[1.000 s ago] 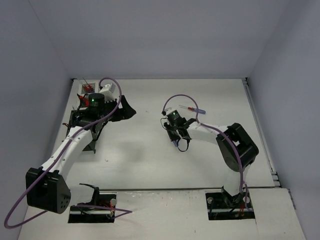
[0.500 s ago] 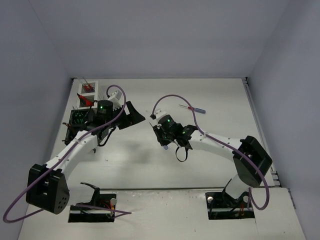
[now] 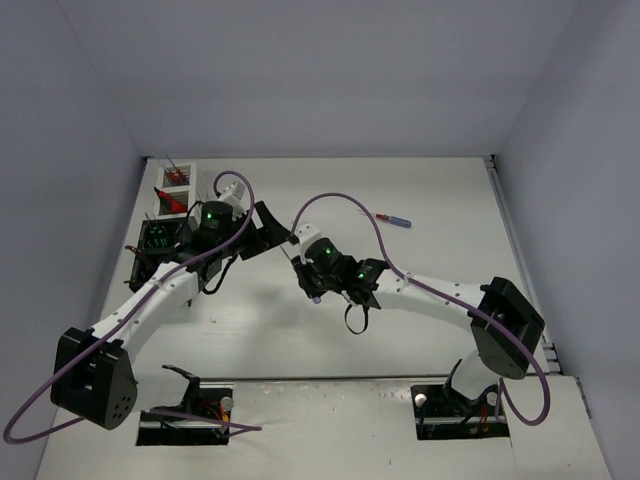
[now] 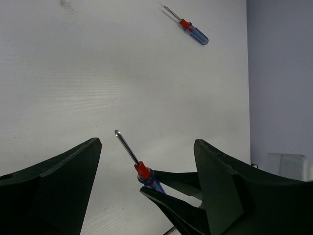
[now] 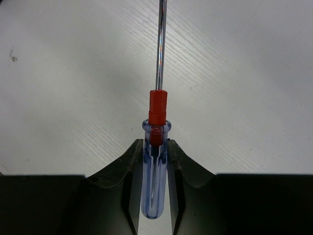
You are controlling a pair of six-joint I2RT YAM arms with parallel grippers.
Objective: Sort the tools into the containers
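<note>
My right gripper point(image 5: 155, 147) is shut on a screwdriver point(image 5: 156, 166) with a clear blue handle and red collar, its shaft pointing straight out ahead. In the top view this gripper point(image 3: 303, 275) hangs over the table's middle, just right of my left gripper point(image 3: 272, 232). The left gripper point(image 4: 146, 147) is open, and the held screwdriver point(image 4: 142, 170) shows between its wide jaws, touching neither. A second blue and red screwdriver point(image 3: 393, 218) lies on the table at the back. The containers stand at the back left: white bins point(image 3: 180, 178) and black bins point(image 3: 155, 240).
Red-handled pliers point(image 3: 170, 197) stick out of a white bin. Purple cables loop above both arms. Side walls enclose the table, and the arm bases sit at the near edge.
The right arm has carried the screwdriver leftward from the table's middle right toward the left gripper. The left gripper has swung right, away from the bins. Neither gripper changed its opening.
</note>
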